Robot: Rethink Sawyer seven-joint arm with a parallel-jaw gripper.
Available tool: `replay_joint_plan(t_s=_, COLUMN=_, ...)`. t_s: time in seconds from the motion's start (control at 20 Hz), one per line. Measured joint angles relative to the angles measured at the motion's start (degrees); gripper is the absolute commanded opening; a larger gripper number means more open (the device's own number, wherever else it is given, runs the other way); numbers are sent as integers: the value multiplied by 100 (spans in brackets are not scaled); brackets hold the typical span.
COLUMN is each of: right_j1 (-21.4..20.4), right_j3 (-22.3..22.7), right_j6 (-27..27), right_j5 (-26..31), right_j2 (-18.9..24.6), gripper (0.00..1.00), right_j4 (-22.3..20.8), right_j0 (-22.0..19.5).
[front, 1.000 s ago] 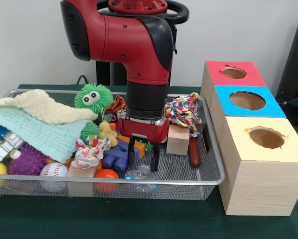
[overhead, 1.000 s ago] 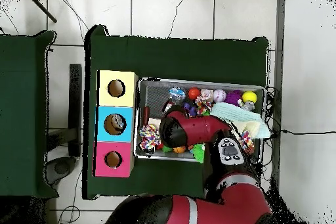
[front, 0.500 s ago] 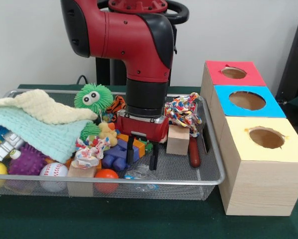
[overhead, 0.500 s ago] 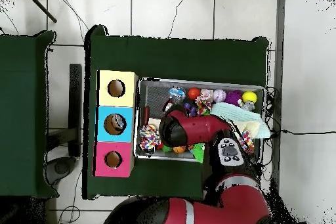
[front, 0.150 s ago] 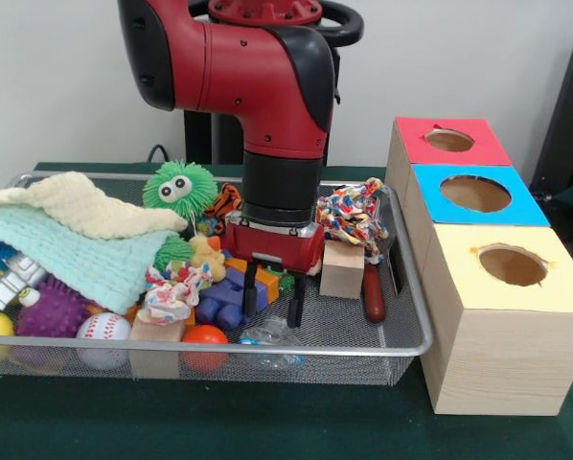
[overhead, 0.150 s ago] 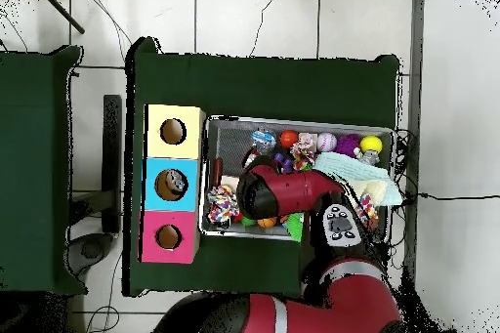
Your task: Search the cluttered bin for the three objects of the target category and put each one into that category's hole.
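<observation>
Pincer hung open, empty, over purple blocks; I saw nothing gripped, 3 holes beside it awaiting all targets.

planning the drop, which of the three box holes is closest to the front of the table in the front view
The yellow box's hole. It sits nearest the camera, with the blue box behind it and the red box farthest back.

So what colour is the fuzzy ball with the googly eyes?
Green; the fuzzy ball shows best in the front view.
</observation>
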Motion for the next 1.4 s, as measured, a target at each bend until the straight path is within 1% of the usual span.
replay_joint_plan(t_s=0.65, right_j1=42, right_j3=-50, right_j6=0, right_j5=58, right_j2=380, gripper=100, right_j4=-514, right_j0=-297)
replay_joint_plan(t_s=1.0, right_j1=187, right_j3=-214, right_j6=0, right_j5=62, right_j2=398, gripper=100, right_j4=-662, right_j0=-274)
replay_joint_plan(t_s=1.15, right_j1=178, right_j3=-236, right_j6=0, right_j5=161, right_j2=447, gripper=100, right_j4=-714, right_j0=-289)
replay_joint_plan(t_s=1.4, right_j1=157, right_j3=-266, right_j6=-11, right_j5=476, right_j2=728, gripper=100, right_j4=-813, right_j0=-489)
